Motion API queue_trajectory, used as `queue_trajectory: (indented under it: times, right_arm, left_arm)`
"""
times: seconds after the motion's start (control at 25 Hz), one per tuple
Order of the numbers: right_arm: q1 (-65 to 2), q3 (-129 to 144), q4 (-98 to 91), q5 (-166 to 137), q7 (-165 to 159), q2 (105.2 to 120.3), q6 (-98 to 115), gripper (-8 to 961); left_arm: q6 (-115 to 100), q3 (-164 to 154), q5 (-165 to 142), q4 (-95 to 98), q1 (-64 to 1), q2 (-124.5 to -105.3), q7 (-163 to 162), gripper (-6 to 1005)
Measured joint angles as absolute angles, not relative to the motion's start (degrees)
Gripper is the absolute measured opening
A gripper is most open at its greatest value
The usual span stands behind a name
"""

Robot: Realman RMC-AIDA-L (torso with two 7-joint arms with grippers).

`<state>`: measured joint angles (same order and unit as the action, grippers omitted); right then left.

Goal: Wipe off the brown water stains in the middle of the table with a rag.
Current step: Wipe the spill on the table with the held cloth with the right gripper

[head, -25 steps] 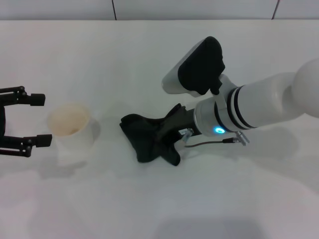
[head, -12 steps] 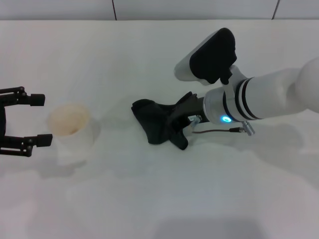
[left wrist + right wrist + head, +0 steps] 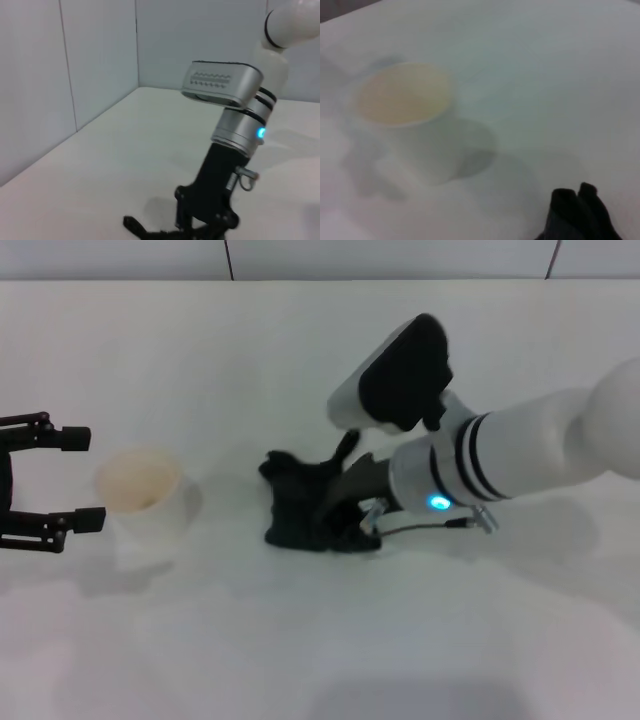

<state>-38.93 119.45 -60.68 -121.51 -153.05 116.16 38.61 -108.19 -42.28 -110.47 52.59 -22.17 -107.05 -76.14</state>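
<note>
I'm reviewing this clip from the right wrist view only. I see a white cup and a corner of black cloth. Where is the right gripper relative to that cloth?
Observer: In the head view, the right gripper is down on the rag, which lies bunched on the table.
Operator: Is any brown stain showing beside it?
Observer: No view shows one. I cannot tell whether it lies under the rag.
Operator: And the left arm?
Observer: The left gripper is at the table's left side, close beside the cup. Its jaws are open and hold nothing.
</note>
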Motion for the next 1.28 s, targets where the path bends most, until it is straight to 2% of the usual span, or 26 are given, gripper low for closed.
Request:
queue_trajectory:
  times: [0.72,1.28]
  right_arm:
    - [-36.86,125.83,-67.83,-117.77,-152.92,116.19,46.44,76]
    - [-37.36,123.52,-62.08,-118.04,-152.84,116.06,38.45,72]
  left_arm:
    - [-108.63,-42.27,-110.48,52.85,-21.97,-107.32,-75.35,880]
    - [-108.38,-42.27,-110.48,52.90,-22.35,-107.65,-75.33,881]
